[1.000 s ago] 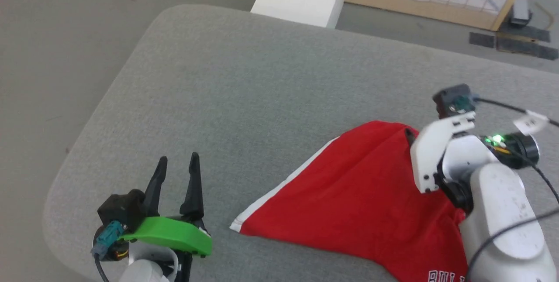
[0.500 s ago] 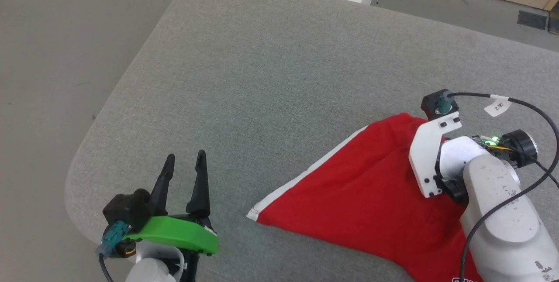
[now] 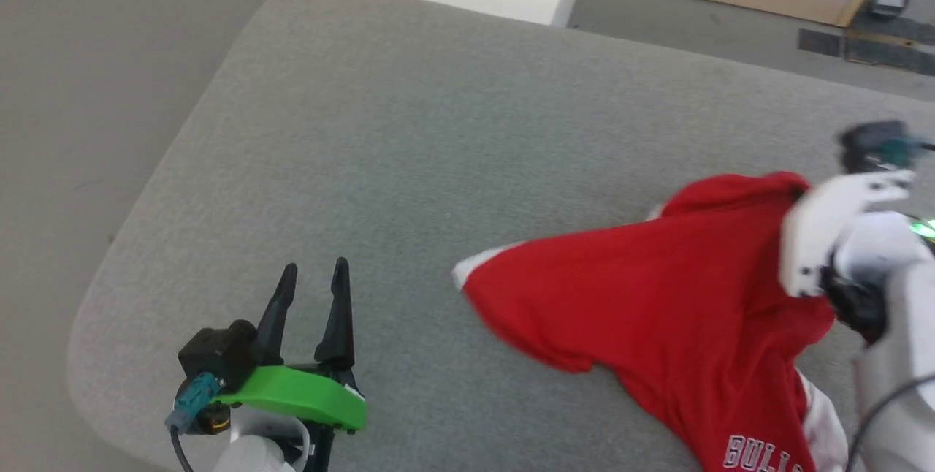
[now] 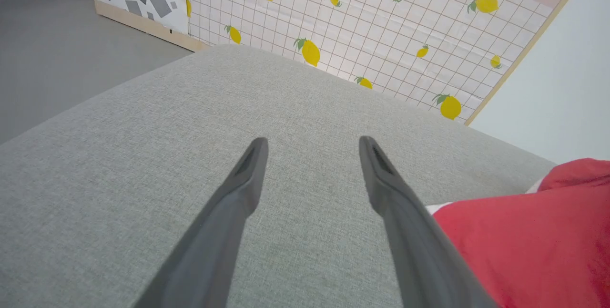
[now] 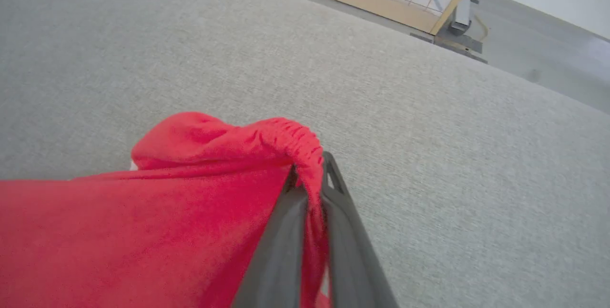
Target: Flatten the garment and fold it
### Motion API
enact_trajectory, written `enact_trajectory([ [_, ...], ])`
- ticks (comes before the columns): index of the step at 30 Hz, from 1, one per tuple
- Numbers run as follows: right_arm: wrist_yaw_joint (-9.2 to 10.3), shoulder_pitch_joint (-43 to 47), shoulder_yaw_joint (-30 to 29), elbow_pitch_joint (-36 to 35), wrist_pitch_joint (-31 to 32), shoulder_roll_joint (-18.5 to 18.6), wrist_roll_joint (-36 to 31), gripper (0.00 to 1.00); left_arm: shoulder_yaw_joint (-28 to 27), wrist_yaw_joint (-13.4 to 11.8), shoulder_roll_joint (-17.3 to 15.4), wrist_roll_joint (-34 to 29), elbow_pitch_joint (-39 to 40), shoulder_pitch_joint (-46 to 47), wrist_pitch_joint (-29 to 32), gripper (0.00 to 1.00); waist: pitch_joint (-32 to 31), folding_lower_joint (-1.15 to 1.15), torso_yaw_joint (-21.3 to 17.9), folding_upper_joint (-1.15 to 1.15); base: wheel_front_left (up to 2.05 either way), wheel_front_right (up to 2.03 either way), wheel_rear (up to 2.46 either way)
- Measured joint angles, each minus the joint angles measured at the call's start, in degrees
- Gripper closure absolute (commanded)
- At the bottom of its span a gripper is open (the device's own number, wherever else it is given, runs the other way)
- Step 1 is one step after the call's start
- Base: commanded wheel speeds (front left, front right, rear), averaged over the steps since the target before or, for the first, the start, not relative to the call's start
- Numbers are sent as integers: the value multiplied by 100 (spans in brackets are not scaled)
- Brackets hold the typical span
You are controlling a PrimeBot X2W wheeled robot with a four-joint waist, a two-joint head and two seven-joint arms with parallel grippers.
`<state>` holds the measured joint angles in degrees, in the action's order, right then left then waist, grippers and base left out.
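Garment (image 3: 657, 297) lies on the right part of the grey bench (image 3: 409, 128). Its long axis runs across the head view, from a pointed corner at the left up to a gathered edge at the right. That corner, tipped with white trim, points toward my left hand (image 3: 315, 265). A second lobe hangs down to the lower right, where white-outlined letters reading "BULL" show at the picture's bottom edge. The fabric is bright red and soft, stretched into a slanting sheet with a few folds, and a little blurred in the head view. My right hand (image 5: 310, 167) is closed narrow on the ruched, elastic-looking edge, with red cloth pinched between the two fingers and humped just beyond their tips. My left hand stands wide, holding nothing, over bare bench. It is near the white-tipped corner but apart from it. In its wrist view the red cloth shows at the lower right, beside one finger.
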<state>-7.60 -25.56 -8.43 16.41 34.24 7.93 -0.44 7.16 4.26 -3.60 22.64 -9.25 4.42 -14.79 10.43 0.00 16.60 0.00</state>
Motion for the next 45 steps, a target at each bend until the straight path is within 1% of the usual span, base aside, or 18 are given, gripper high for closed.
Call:
enact_trajectory([
  [4,1,531,-843,-664,-48,-156,-120,100,7,33,12,-9,-35,-1,0,0,-74,0,-222,0,0,0,0],
  [6,1,867,-1266,-1072,-57,-310,-141,100,20,49,19,-18,-57,0,0,0,-103,0,-336,0,0,0,0],
  [9,1,1433,-1648,-1534,-38,-437,-127,100,60,76,25,-18,-110,2,0,0,-133,0,-464,0,0,0,0],
  [11,3,1883,-1668,-1684,89,-452,-11,100,69,81,31,-18,-129,3,0,0,-147,0,-521,0,0,0,0],
  [15,3,2781,-1170,-1642,357,-488,788,100,76,82,37,-15,-205,4,0,0,-156,0,-595,0,0,0,0],
  [17,3,3005,-956,-1596,385,-513,1046,100,69,82,37,-15,-242,4,0,0,-158,0,-630,0,0,0,0],
  [18,3,3036,-913,-1591,332,-513,1163,66,70,82,38,-15,-260,4,0,0,-158,0,-649,0,0,0,0],
  [19,3,3031,-914,-1592,244,-508,1241,0,69,82,38,-14,-283,4,0,0,-160,0,-669,0,0,0,0],
  [24,3,2923,-1111,-1586,-372,-511,1535,0,31,82,40,16,-370,3,2,0,-198,0,-797,0,0,0,0],
  [27,3,2739,-1335,-1674,-756,-510,1661,0,71,100,40,130,-403,94,125,0,-216,0,-904,0,0,0,0],
  [31,3,2567,-1638,-1876,-1080,-510,1623,0,181,105,41,316,-492,688,516,0,-213,0,-1070,0,0,0,0],
  [34,3,2432,-1855,-1976,-1193,-504,1551,0,412,125,45,428,-679,1398,983,0,-176,0,-1206,0,0,0,0],
  [37,3,2341,-1895,-2020,-1210,-505,1492,0,676,131,55,482,-999,2079,1575,0,-112,0,-1344,0,0,0,0],
  [39,3,2306,-1886,-2019,-1209,-503,1461,0,898,109,58,514,-1325,2531,2111,0,-53,0,-1450,0,0,0,0],
  [45,3,2228,-1702,-1907,-1222,-505,1518,0,1401,-188,59,447,-2176,3534,3609,0,160,0,-1801,0,0,0,0],
])
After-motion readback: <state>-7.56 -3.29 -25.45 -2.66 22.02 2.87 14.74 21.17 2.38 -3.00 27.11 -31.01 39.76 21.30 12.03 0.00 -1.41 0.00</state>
